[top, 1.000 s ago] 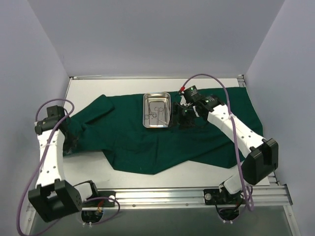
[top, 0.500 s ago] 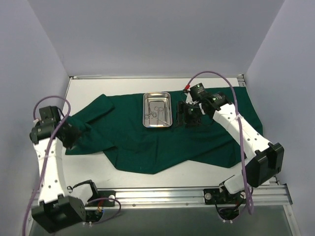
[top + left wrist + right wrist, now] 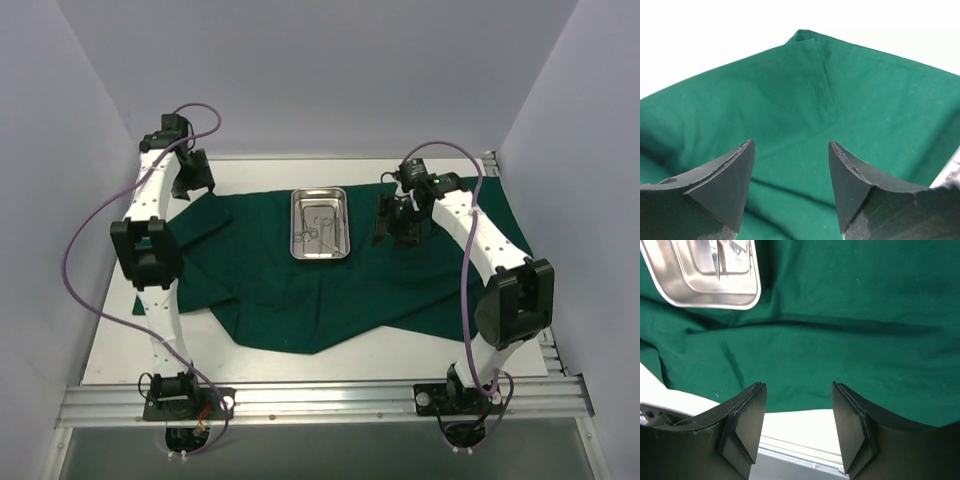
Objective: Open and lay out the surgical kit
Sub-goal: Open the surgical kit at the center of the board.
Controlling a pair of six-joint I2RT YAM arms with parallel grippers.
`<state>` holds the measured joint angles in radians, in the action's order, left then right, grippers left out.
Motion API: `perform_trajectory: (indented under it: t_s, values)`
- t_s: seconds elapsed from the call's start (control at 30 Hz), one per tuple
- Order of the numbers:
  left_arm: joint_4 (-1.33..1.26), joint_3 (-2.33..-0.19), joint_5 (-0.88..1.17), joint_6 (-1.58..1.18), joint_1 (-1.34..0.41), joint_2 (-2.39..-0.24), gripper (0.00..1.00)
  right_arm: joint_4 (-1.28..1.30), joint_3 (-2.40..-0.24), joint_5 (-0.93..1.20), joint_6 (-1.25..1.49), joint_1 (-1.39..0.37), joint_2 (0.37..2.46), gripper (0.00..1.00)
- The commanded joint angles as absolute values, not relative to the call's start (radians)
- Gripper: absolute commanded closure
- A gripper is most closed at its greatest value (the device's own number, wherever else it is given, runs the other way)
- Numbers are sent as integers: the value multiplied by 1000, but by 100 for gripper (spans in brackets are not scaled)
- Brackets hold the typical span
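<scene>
The dark green cloth wrap [image 3: 300, 290] lies spread over the table, its left corner [image 3: 805, 36] flat on the white top. On it stands the small steel tray [image 3: 319, 223], with the thin silver ring-handled instruments [image 3: 315, 233] inside. My left gripper [image 3: 192, 185] hovers open at the back left, above that cloth corner, and holds nothing [image 3: 791, 150]. To the right of the tray, above the cloth, my right gripper [image 3: 397, 222] is also open and empty [image 3: 799, 390]. A part of the tray [image 3: 715, 280] shows at the top left of the right wrist view.
White table top [image 3: 130, 330] shows to the left of and in front of the cloth. A metal rail [image 3: 330, 400] runs along the near edge. Grey walls close in the back and both sides.
The left arm has swung from the near left side to the back left corner, let go of the cloth edge and opened. The right gripper has drifted a little to the right.
</scene>
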<state>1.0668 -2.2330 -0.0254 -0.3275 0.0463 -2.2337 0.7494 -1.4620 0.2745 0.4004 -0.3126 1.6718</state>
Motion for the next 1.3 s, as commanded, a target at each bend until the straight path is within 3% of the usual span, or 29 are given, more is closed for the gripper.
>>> perform_trajectory:
  t_s: [0.0,0.4,0.73,0.83,0.9,0.97,1.0,1.03,1.27]
  values:
    - [1155,-2338,-136,-247,-24,-2282,30,736,-1459,245,436,-298,1660,45]
    - [1193,-2485,-210,-301,-98,-2477,27,719,-1419,226,463,-264,1637,45]
    - [1238,-2558,-295,-345,-103,-2575,35,736,-1394,232,440,-244,1632,45]
    - [1232,-2560,-313,-348,-103,-2573,55,741,-1394,233,433,-244,1635,45]
    - [1223,-2548,-346,-351,-100,-2550,73,745,-1396,233,430,-242,1637,45]
    - [1192,-2514,-365,-348,-92,-2516,81,749,-1396,233,422,-242,1640,45]
    - [1184,-2507,-368,-348,-87,-2507,92,749,-1394,232,420,-241,1640,45]
    - [1177,-2505,-371,-348,-81,-2494,97,752,-1394,232,419,-241,1640,45]
    - [1154,-2585,-406,-298,32,-2506,98,767,-1388,230,405,-233,1637,45]
